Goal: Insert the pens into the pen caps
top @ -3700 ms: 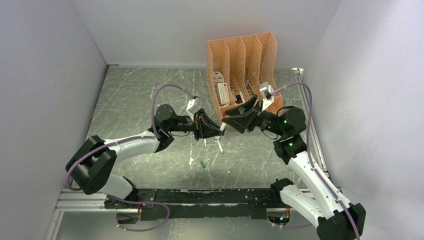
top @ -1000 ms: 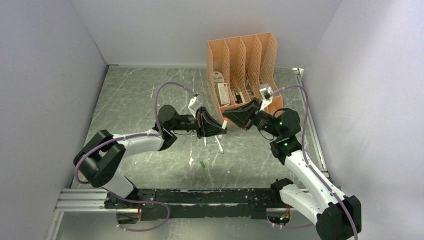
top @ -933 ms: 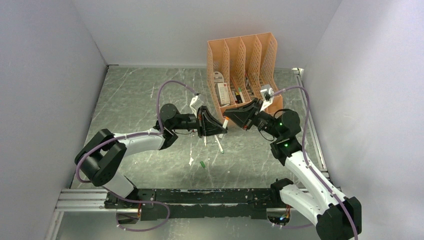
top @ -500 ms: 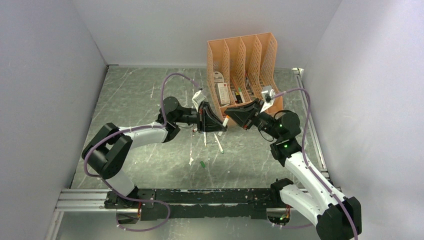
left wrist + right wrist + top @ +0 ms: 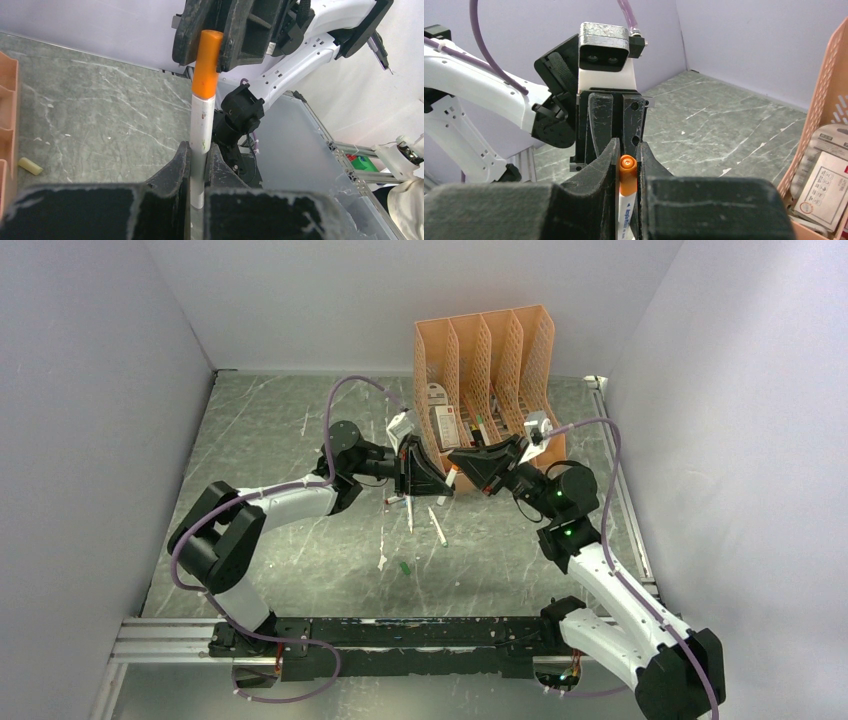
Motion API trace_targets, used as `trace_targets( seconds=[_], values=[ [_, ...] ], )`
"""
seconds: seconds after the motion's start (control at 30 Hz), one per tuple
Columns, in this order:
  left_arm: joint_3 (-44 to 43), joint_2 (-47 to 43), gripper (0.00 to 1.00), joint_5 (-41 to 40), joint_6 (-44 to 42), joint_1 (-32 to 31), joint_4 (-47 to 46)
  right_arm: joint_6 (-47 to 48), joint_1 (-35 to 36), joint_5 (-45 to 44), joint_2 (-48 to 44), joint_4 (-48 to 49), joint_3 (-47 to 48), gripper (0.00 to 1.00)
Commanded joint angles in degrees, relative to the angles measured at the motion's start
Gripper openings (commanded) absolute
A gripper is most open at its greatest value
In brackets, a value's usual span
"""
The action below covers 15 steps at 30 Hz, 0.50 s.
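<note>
Nearest to the arm bases, a green cap point(image 5: 405, 567) lies alone on the table point(image 5: 270, 440), and just beside it there is a short white piece point(image 5: 382, 562), too small to name. A little farther lie a loose pen point(image 5: 410, 518) and a second loose pen point(image 5: 437, 527), near each other. Whether they carry caps cannot be told from above.

Over these, in the air, the two arms meet. The left tool point(image 5: 198, 149) is clamped on the white barrel of a pen point(image 5: 202, 125); its fingers press the barrel from both sides. The right tool point(image 5: 627, 150) is closed on the orange cap point(image 5: 207, 65), which sits on the end of this same pen. In the left wrist view the orange cap meets the white barrel with no gap to see, so the pen seems to be already inside its cap. Whether it is pushed fully home the pictures do not show.

Behind the tools, at the far side of the table, stands the peach organiser point(image 5: 480, 350) with some packets in it. A pale yellowish piece point(image 5: 30, 166) lies on the table close to its wall.

By this view the task is in its early or middle part: one pen is joined, or almost joined, with its cap. At least the two pens on the table and the green cap appear to wait for their turn.
</note>
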<state>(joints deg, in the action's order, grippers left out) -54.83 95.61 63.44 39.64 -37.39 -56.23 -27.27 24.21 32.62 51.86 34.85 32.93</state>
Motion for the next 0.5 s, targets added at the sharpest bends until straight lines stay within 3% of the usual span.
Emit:
trace_targets(
  seconds=[0.0, 0.47],
  values=[
    [-8.8, -2.7, 0.07, -12.0, 1.1, 2.9, -10.2, 2.0, 6.0, 12.0, 2.8, -20.5, -4.0, 0.0],
    [-16.9, -1.1, 0.07, -10.1, -0.6, 3.8, -6.6, 1.4, 10.0, 9.8, 5.9, -20.2, -7.3, 0.0]
  ],
)
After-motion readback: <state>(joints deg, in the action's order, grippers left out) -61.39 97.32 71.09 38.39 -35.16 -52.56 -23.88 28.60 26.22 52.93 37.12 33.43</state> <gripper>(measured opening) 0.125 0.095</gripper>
